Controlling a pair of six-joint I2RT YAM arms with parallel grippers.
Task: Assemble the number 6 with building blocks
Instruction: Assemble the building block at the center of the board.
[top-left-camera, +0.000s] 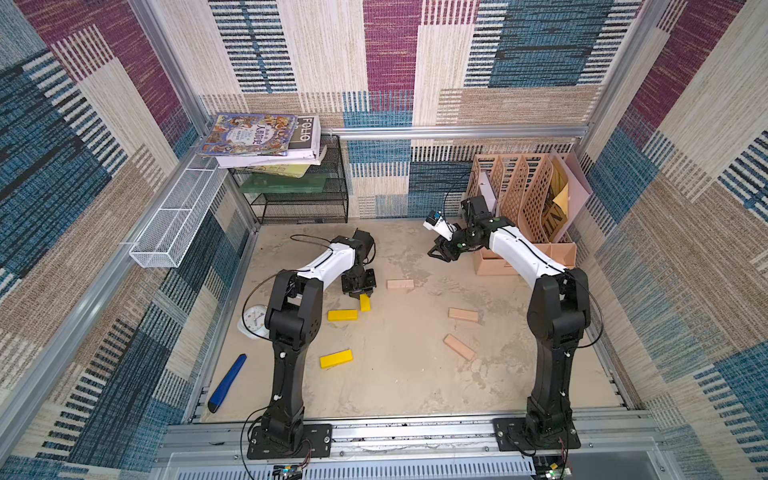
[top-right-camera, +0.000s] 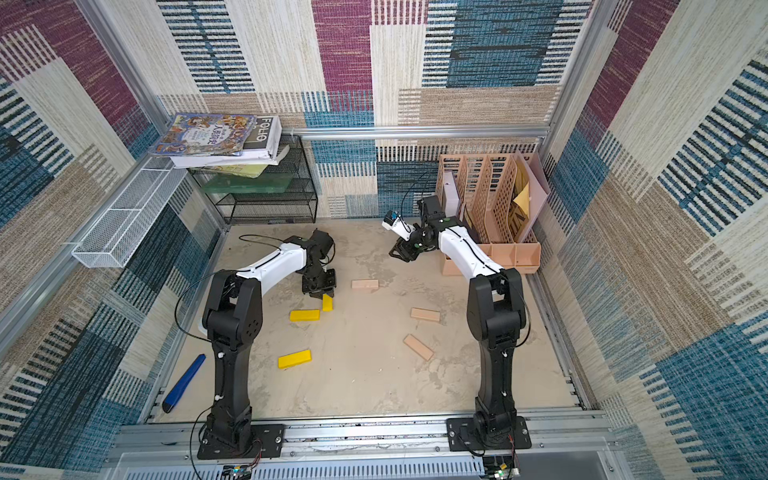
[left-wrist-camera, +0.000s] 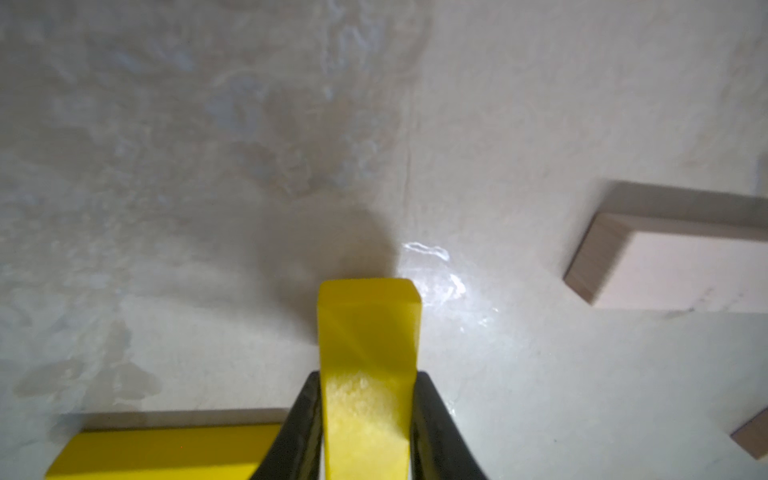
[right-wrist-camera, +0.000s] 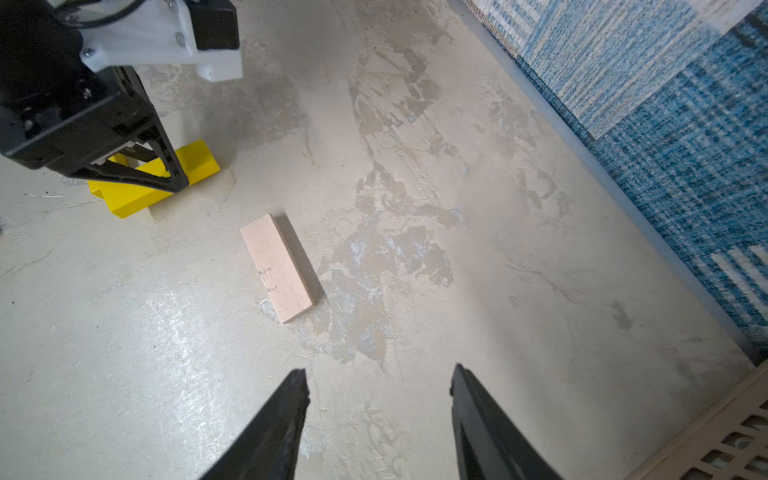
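Where the left gripper (left-wrist-camera: 368, 378) clamps, its black jaws pinch the middle part of a bright yellow rectangular wooden bar (left-wrist-camera: 368, 324), which juts forward beyond them. We cannot tell whether it rests on the mottled beige tabletop (top-left-camera: 407, 386) or hangs just clear. Just beside it lies a second yellow bar (top-left-camera: 342, 315); a third yellow bar (top-left-camera: 336, 358) lies nearer the arm bases. Three pale tan wooden bars lie flat and well apart: a far tan bar (top-left-camera: 400, 284), a middle tan bar (top-left-camera: 463, 314) and a near tan bar (top-left-camera: 459, 347). No stroke of the number 6 is yet joined. The right gripper (right-wrist-camera: 379, 374) hovers with jaws parted and empty, near a peach plastic file rack (top-left-camera: 523, 195). We judge the bars rigid, light and smooth, the painted ones perhaps slippery. An end hold may let a bar swivel, so we favour pinching across the narrow width at mid-length.
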